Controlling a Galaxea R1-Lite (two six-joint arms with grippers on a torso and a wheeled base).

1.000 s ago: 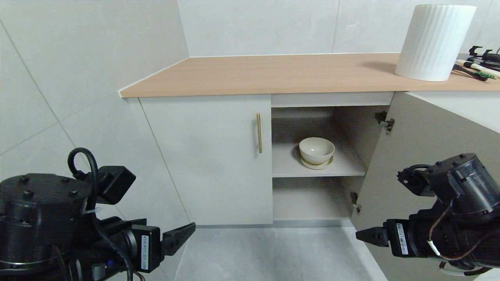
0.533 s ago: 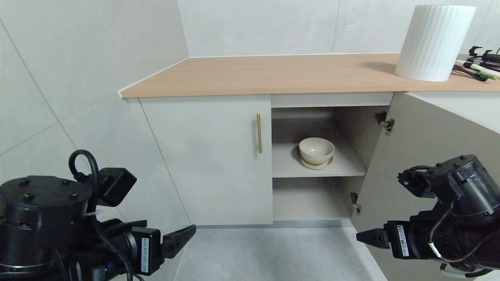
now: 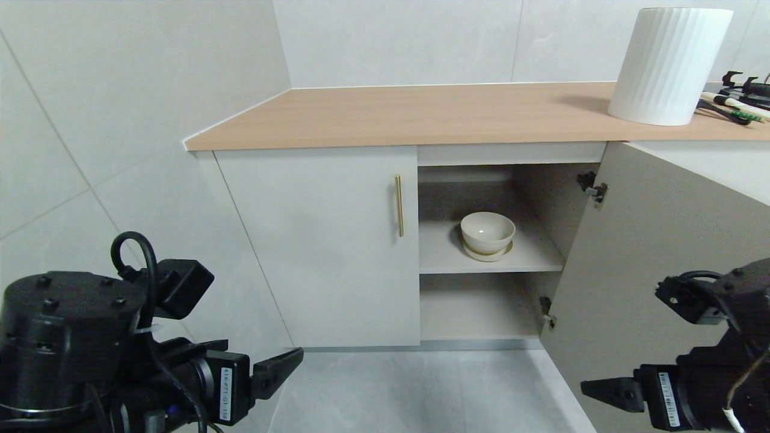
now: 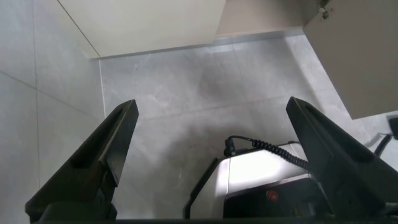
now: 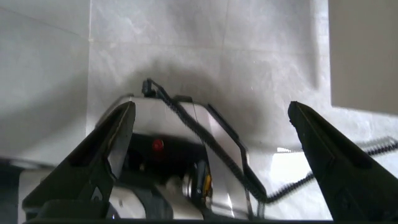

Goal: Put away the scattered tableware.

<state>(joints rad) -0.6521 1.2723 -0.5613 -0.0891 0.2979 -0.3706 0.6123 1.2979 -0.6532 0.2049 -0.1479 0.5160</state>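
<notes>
Bowl sits upright on a saucer, both on the middle shelf of the cabinet's right-hand compartment. Right door stands wide open. Left door is closed, with its brass handle just beside the gap. Counter above carries a white ribbed canister and some utensils at its far right.

Left pincer and right pincer are both spread, holding nothing, low over the floor — well apart from the shelf.

Judgement: this bowl looks stowed, so shutting the open door likely remains. The right arm is nearest. It should get behind the door's free edge and sweep it shut in a slow arc — no slam, so the bowl is not jarred on its saucer.
</notes>
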